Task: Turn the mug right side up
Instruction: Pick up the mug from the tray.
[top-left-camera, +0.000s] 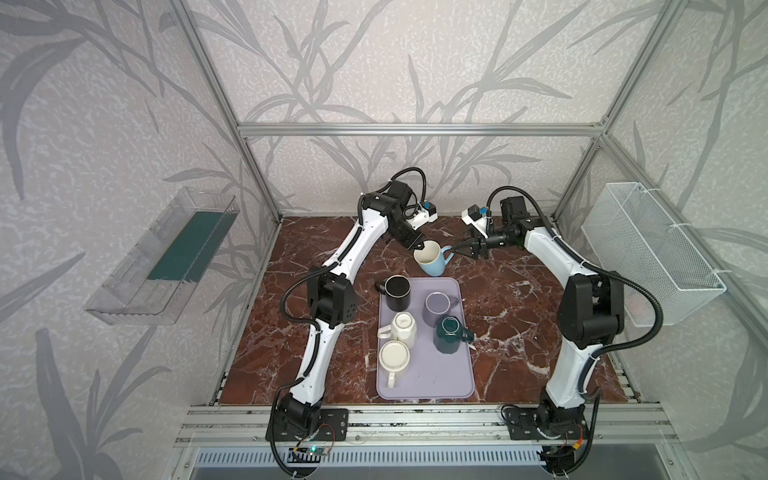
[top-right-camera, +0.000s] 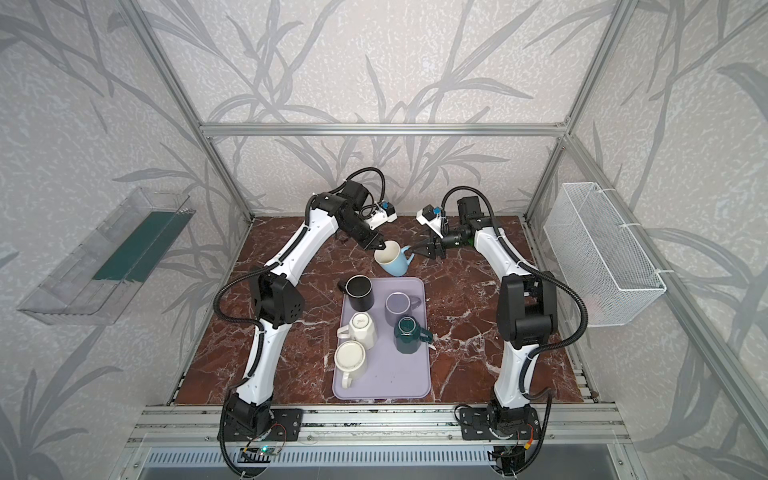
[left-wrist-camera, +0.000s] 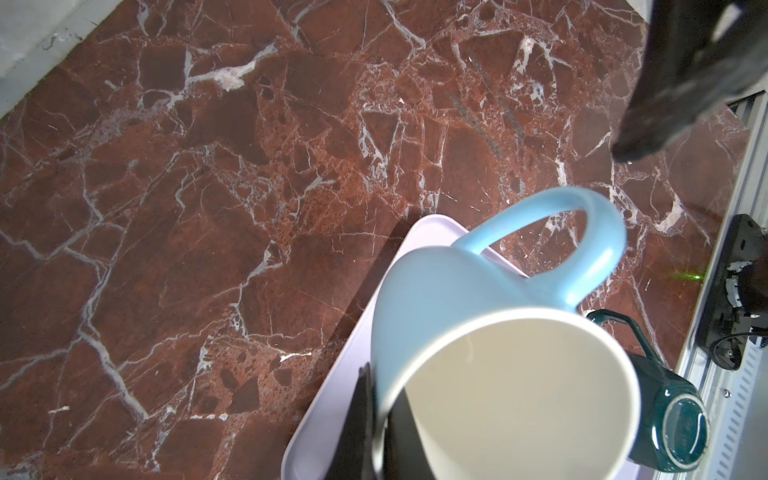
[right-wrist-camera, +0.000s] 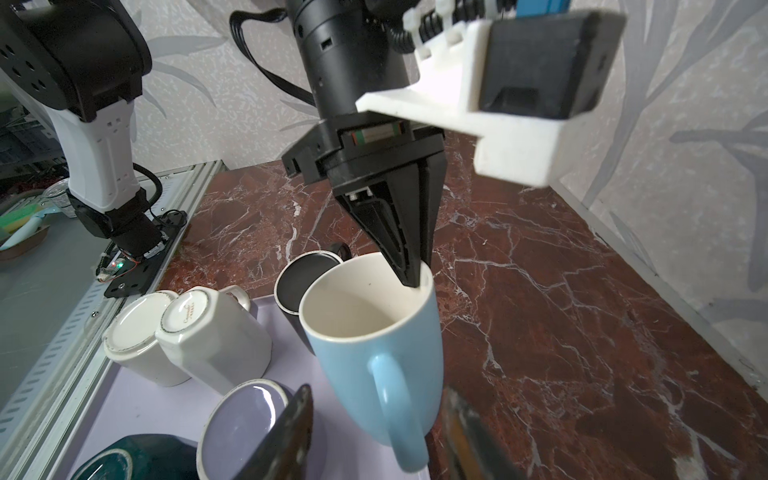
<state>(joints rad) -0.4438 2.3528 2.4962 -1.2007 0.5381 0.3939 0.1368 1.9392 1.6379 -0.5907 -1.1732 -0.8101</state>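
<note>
Top views first. The left tool is clenched on the rim of the light blue ceramic mug with a cream inside. The mug hangs mouth-up but tilted, over the far end of the lilac plastic tray. The right tool is released, jaws apart, just beside the handle.

Left wrist: one finger sits outside the mug wall, so it's a thin rim pinch. My worry is the mug swinging or slipping out.

Right wrist: the right tool's fingers flank the handle without touching it. A nudge there could twist the mug loose. If it's lowered tilted onto the tray lip or the red-brown marble surface, it could topple into the black mug.
</note>
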